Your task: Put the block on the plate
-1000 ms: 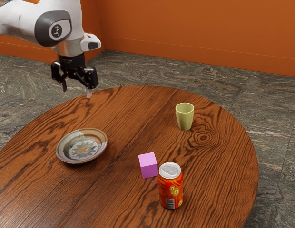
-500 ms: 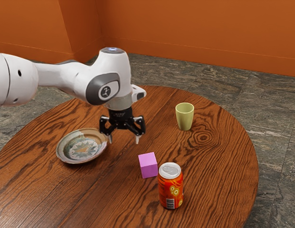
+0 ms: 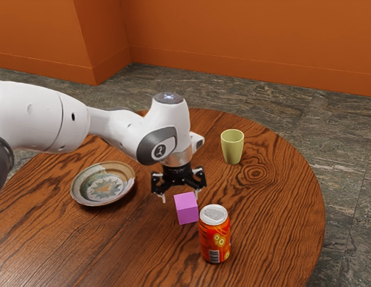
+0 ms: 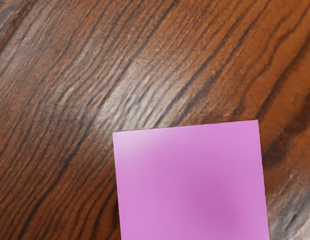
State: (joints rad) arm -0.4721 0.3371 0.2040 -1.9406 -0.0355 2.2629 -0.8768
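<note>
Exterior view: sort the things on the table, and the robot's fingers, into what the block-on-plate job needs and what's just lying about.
Part of the job:
- pink block, to be moved
- patterned plate, its destination
- open fingers, near the block

Just lying about:
- yellow-green cup
- orange-red can

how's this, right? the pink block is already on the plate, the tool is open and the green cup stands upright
Not quite: the pink block isn't on the plate. The exterior view shows it on the wooden table, near the can. The rest holds: the tool is open and the green cup stands upright.
</note>
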